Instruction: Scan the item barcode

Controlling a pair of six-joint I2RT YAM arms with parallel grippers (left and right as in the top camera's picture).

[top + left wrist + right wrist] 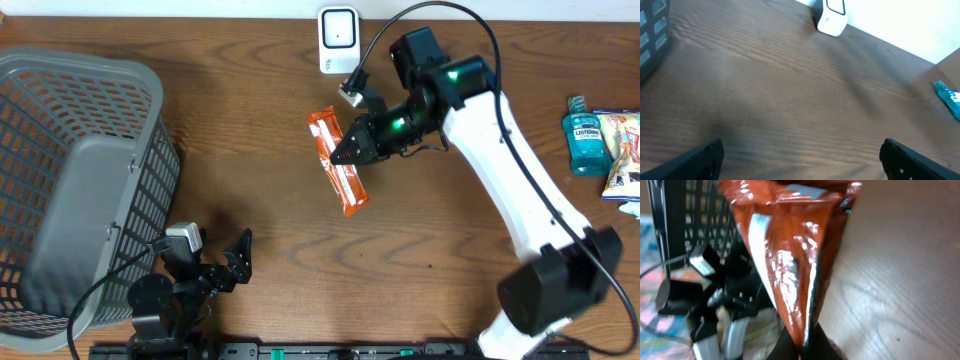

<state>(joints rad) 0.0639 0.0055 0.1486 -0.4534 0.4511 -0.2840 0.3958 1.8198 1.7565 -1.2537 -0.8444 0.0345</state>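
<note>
The right gripper [341,155] is clamped tight on the right edge of the orange packet [324,130]. It holds the packet over the middle of the table [260,190], a little nearer than the white scanner [338,38] that stands at the far edge, with the packet's length running far to near. The left gripper [800,166] sits at the near left by the grey basket [60,70] with its fingers wide apart and nothing between them, and a blue mouthwash bottle [585,140] lies at the far right.
</note>
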